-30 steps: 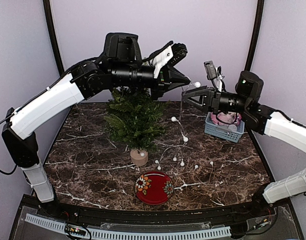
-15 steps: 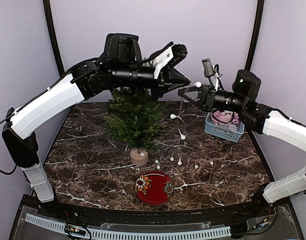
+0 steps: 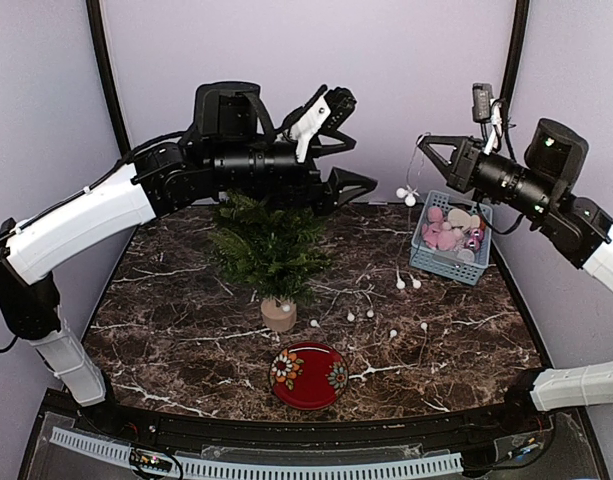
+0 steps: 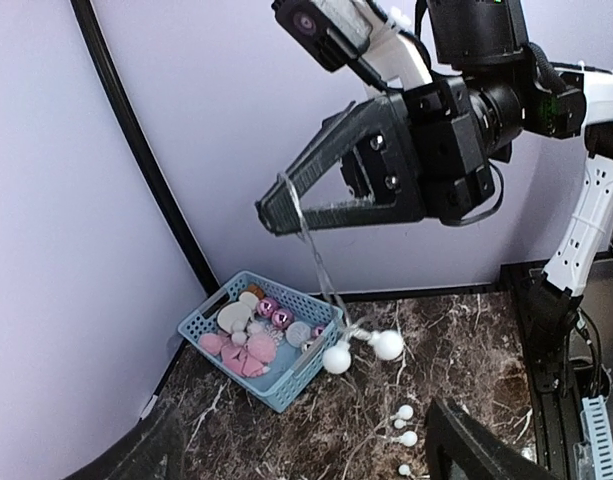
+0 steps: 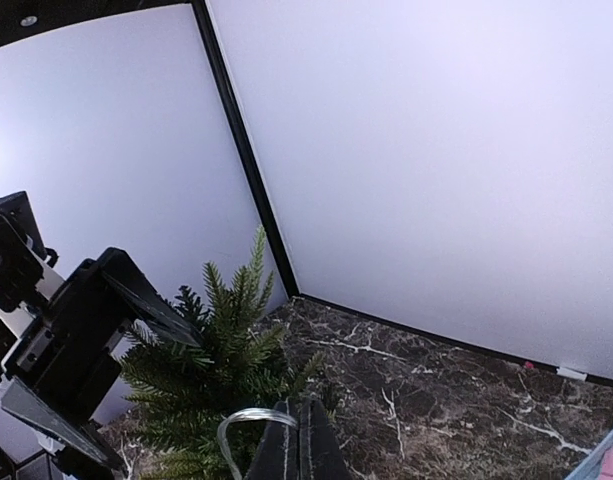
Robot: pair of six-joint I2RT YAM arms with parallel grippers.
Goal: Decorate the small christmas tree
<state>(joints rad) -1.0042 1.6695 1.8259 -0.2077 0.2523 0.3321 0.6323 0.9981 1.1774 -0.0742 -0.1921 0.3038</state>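
The small christmas tree stands on its wooden stump at the left middle of the marble table. A clear wire string of white bulb lights hangs from my right gripper, which is shut on the wire high above the blue basket. The rest of the string trails down to bulbs on the table. My left gripper is open above the treetop with nothing between its fingers. The left wrist view shows the right gripper pinching the wire, two bulbs dangling. The shut right fingers hold a wire loop.
A blue basket of pink and white ornaments sits at the back right, also seen as the blue basket from the left wrist. A red flowered plate lies in front of the stump. Purple walls and black posts enclose the table.
The right gripper shut on the light string, then rose and drew back right, dragging the bulbs toward the basket. The left gripper opened, let go of the wire and backed off left.
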